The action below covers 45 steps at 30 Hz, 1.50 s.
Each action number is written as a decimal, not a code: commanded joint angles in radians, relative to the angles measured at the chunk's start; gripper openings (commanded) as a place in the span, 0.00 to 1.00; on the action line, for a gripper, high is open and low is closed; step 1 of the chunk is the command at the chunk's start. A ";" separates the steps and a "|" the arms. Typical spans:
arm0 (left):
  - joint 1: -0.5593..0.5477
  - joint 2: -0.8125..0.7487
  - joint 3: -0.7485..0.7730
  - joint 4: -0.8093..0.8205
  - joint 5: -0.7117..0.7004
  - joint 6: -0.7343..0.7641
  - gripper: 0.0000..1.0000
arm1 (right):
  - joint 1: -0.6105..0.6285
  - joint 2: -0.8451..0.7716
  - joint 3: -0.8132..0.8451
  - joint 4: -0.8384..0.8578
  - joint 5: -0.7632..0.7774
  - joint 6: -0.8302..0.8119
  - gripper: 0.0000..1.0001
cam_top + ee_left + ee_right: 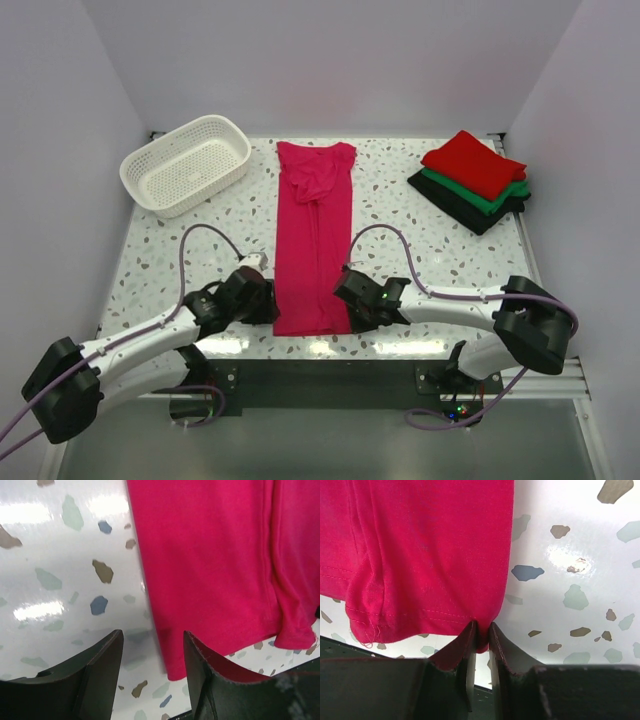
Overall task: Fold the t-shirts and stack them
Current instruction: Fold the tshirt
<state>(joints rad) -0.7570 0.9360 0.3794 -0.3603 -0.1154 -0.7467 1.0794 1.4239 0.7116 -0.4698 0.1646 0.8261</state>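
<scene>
The near right hem corner of the magenta t-shirt (430, 555) is pinched between the right fingers (462, 652), nearly closed on the soft knit, while the left fingers (100, 672) are held well apart astride the opposite hem edge, nothing clamped yet, likely so both corners can be lifted together toward the collar. The shirt is laid as a long narrow strip down the middle of the glossy speckled tabletop (420, 240), with the stack of folded t-shirts (475, 165), red over green over black, far right and a white lattice basket (200, 192) far left.
</scene>
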 commanded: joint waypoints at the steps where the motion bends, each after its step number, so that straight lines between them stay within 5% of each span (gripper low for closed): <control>1: -0.053 0.009 0.035 -0.086 -0.015 -0.065 0.56 | 0.001 0.006 -0.015 -0.001 -0.004 0.007 0.18; 13: -0.159 0.026 0.041 -0.141 -0.026 -0.128 0.47 | -0.001 0.013 -0.023 0.007 -0.004 -0.024 0.18; 24: -0.159 0.109 -0.004 -0.023 0.008 -0.103 0.44 | -0.003 0.003 -0.040 0.017 0.001 -0.018 0.18; 31: -0.159 0.126 -0.005 -0.025 0.010 -0.098 0.13 | -0.003 -0.002 -0.041 0.010 0.007 -0.008 0.18; 37: -0.159 0.080 0.003 -0.065 -0.003 -0.098 0.00 | -0.003 -0.002 -0.035 0.000 0.018 -0.005 0.16; 41: -0.159 0.066 -0.002 -0.040 -0.009 -0.102 0.00 | -0.006 -0.016 -0.020 -0.013 0.038 -0.011 0.00; 45: -0.159 0.044 -0.010 0.049 -0.055 -0.108 0.00 | -0.025 -0.034 0.002 -0.023 0.058 -0.027 0.00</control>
<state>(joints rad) -0.9112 1.0084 0.3840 -0.3748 -0.1295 -0.8528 1.0687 1.4170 0.7006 -0.4572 0.1673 0.8104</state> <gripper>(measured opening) 0.026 0.014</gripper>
